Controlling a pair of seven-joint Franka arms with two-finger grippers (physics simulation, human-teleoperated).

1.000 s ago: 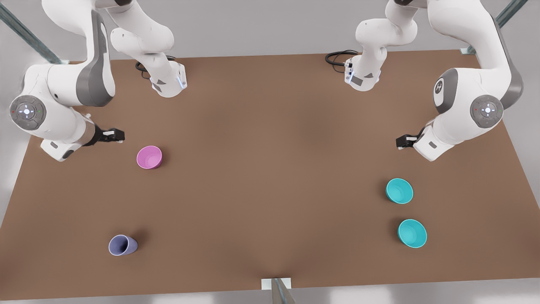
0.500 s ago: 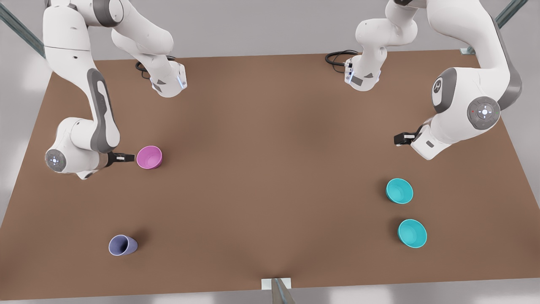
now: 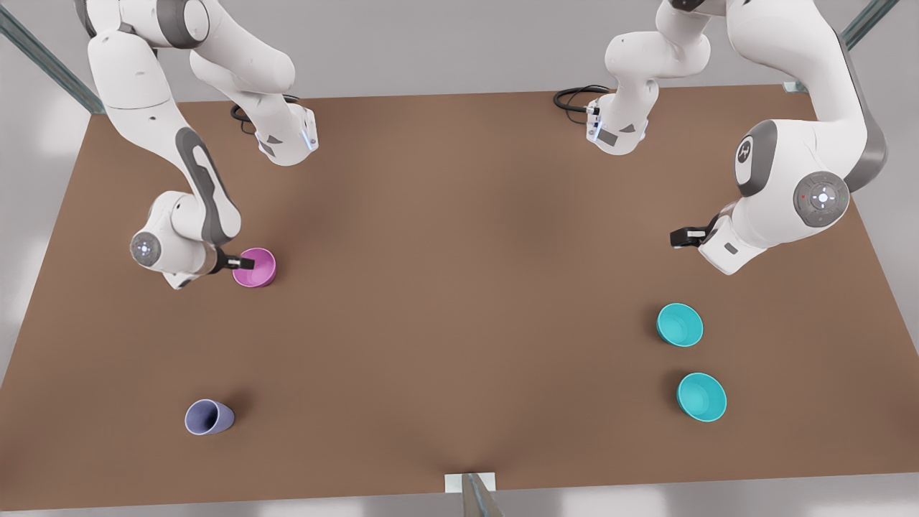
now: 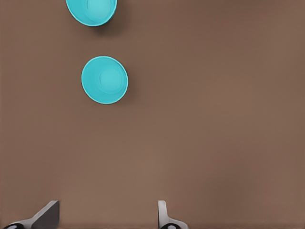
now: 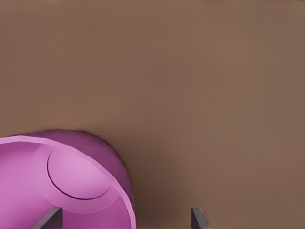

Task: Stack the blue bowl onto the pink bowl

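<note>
Plastic, likely light, stiff and slick, the blue bowl point(image 3: 679, 324) sits well apart from the pink bowl point(image 3: 255, 267); I would pinch its rim. The right gripper point(image 3: 243, 263), fingers spread, is at the pink bowl's rim. The left gripper point(image 3: 680, 237), also spread, waits far from it.

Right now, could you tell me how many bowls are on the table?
3. The pink bowl sits at the front view's left; the blue bowl and a greener turquoise bowl sit together at its right.

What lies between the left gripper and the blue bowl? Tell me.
Nothing: a bare stretch of table separates the open left gripper from the blue bowl, as the left wrist view shows.
</note>
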